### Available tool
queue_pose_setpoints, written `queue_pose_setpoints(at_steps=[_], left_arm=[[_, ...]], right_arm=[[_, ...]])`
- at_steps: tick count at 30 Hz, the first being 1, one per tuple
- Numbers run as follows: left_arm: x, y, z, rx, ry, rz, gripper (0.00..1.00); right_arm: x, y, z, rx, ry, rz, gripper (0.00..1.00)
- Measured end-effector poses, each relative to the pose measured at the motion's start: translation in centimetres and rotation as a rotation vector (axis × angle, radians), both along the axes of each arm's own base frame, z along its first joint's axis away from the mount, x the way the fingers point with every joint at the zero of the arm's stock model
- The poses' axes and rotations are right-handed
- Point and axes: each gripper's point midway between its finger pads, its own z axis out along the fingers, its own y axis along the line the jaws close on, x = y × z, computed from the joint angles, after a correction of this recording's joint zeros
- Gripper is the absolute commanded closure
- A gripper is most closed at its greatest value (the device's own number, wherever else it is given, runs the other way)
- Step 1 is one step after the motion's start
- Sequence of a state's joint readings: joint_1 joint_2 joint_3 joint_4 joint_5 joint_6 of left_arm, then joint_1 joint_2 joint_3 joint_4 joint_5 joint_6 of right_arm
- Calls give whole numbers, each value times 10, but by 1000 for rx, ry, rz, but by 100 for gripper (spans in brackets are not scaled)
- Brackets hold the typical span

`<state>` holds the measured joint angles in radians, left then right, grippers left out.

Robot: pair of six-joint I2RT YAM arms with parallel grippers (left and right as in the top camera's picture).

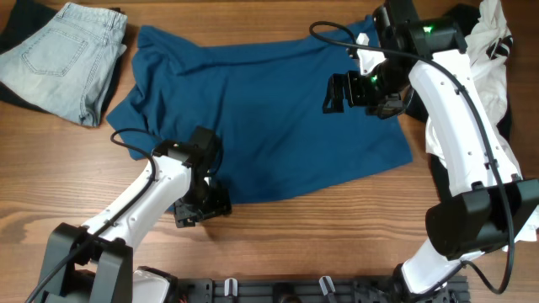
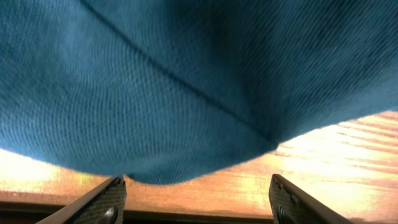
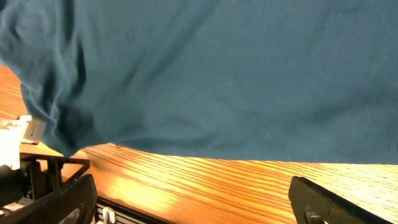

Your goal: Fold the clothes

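Wooden table: one teal shirt, one jeans pair; left gripper, right gripper both released, empty.

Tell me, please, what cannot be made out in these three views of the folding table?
- Overhead: the left gripper has its fingertips hidden under its own wrist.
- Overhead: the right arm covers the shirt's top right corner and part of the white garment.
- Overhead: the dark cloth beneath the jeans runs off the left edge.
- Wrist views: the shirt fills most of them, too close to tell which part.
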<state>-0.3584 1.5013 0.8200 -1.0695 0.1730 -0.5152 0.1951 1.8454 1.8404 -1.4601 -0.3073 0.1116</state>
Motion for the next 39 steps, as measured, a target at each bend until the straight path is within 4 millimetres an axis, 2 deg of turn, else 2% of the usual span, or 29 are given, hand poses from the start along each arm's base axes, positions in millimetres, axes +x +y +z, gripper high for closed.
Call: queue_pose_setpoints(at_steps=[9,15,19,20,22,28,32,36,39], left_arm=[[-1,1,-4,4,-2,-1,23],[-20,9,-23,20,32,1,23],[-26,11,-27,24,43,1,24],[-26,11,-27,24,43,2,21],[-25,11,-27,24,43,1,0],[-23,9,-25,21,41,17,0],[-4,-3,-12,-26,-15,28,0],[35,-17,10,-94,-201,58,0],[43,-14,18,-81,-258,104,0]], right_arm=[[-2,0,0,-1,7,1,0],[-3,2,0,10,8,12,0],[-3,2,1,13,8,12,0],[-3,2,1,15,9,13,0],[-3,3,1,16,9,13,0],[-2,4,1,24,4,14,0],[-1,4,1,25,2,14,0],[-1,4,1,25,2,14,0],[-1,4,1,25,0,21,0]])
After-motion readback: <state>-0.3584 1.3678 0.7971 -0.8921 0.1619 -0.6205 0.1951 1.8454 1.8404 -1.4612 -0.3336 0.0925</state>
